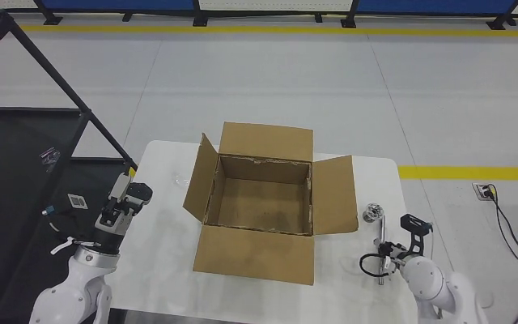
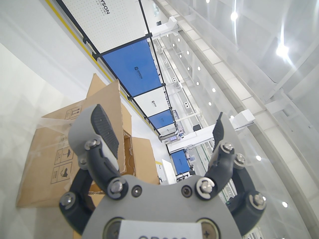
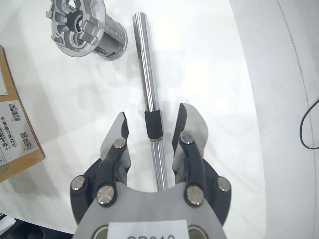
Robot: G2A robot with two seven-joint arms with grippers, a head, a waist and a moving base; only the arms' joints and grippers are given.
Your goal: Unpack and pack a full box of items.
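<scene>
An open cardboard box (image 1: 259, 206) stands in the middle of the white table (image 1: 162, 267), its flaps spread and its inside bare. Right of the box lie a chrome rod (image 1: 380, 247) (image 3: 147, 70) with a black band and a grey flanged metal part (image 1: 372, 213) (image 3: 82, 35). My right gripper (image 3: 152, 123) is open down at table level around the rod, one finger on each side of the black band, not touching it. My left gripper (image 2: 159, 128) is open and holds nothing, tilted upward at the table's left edge beside the box (image 2: 62, 155).
A small clear scrap (image 1: 180, 180) lies on the table left of the box. A black frame and dark panel (image 1: 48, 162) stand off the table's left side. A black cable (image 3: 309, 125) runs along the floor beyond the right edge.
</scene>
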